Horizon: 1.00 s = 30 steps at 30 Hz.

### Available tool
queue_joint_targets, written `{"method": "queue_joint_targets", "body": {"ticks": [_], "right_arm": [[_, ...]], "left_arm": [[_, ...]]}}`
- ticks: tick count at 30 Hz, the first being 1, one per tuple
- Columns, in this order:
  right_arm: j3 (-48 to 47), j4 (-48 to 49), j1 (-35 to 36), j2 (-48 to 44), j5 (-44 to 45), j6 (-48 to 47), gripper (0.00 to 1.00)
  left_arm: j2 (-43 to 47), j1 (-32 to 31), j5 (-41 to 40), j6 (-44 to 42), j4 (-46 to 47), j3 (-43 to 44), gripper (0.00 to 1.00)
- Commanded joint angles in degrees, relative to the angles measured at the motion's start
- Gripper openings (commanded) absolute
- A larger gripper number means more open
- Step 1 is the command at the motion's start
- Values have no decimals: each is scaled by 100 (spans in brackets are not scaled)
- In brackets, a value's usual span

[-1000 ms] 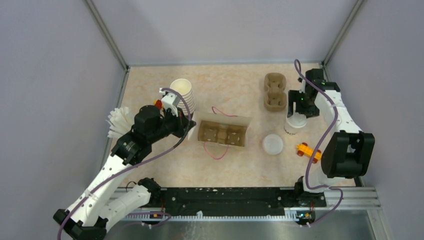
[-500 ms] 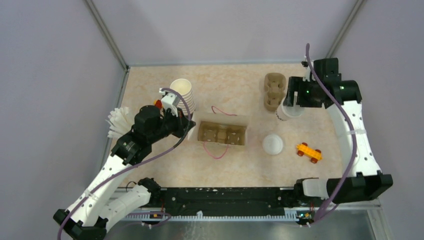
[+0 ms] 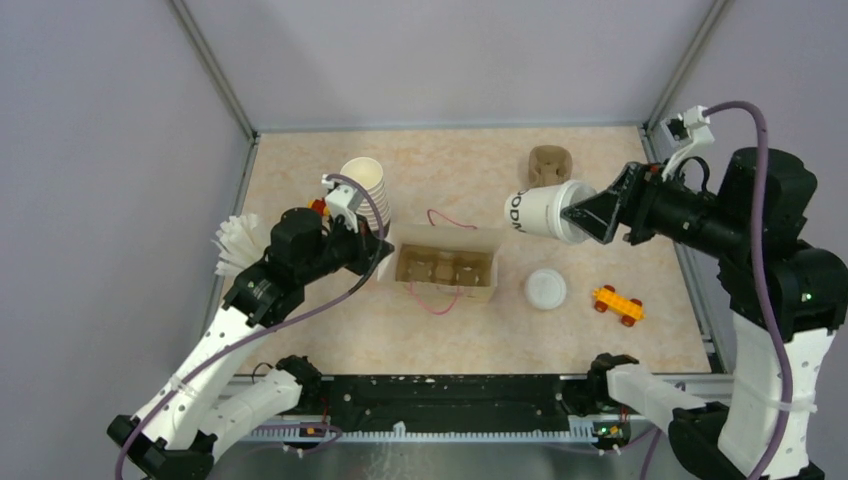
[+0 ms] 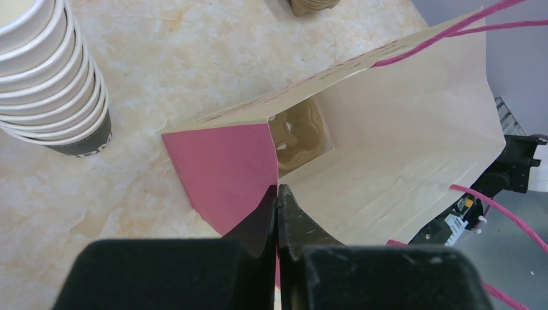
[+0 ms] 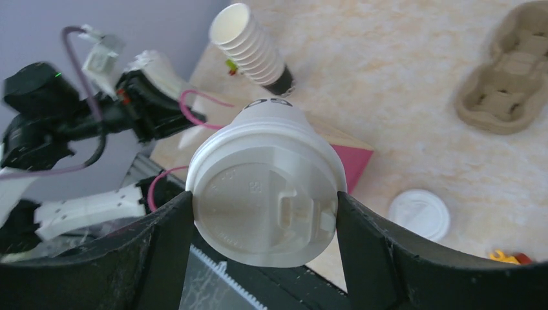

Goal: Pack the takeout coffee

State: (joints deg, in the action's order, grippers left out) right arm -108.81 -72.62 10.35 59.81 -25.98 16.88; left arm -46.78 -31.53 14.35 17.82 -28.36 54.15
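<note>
The takeout coffee [image 3: 540,211], a white lidded cup with black lettering, hangs tilted on its side in the air, to the right of the paper bag [image 3: 450,236]. My right gripper [image 3: 578,215] is shut on it. In the right wrist view its fingers press both sides of the cup's lid [image 5: 265,194]. My left gripper [image 4: 277,188] is shut on the bag's left rim [image 4: 226,161] and holds the mouth open. A brown cardboard carrier [image 4: 298,129] lies at the bottom of the bag.
A stack of lidless white cups [image 3: 365,185] stands behind the bag's left end. A second cardboard carrier [image 3: 548,160] lies at the back, partly behind the cup. A loose white lid [image 3: 545,288] and an orange toy [image 3: 617,304] lie at the front right.
My right arm has lifted the cup off the table, tipped it sideways and carried it up and to the left, nearer the bag. The left arm and the bag have stayed put.
</note>
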Motion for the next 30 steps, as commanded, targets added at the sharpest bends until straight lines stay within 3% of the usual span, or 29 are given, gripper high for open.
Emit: {"method": "queue_joint_targets", "body": {"ticks": [1,7,30], "right_arm": [[481,657,22,-426,-1467,556,63],[1457,1661,22,-1068,-2170,866,63],[2438,2374,32,-1182,-2318,555,60]], "left_arm": [[-50,-8,192,-51,115,305,0],[-39,-11,246,61,199,278,0],[74,-3,472,331,410,174,0]]}}
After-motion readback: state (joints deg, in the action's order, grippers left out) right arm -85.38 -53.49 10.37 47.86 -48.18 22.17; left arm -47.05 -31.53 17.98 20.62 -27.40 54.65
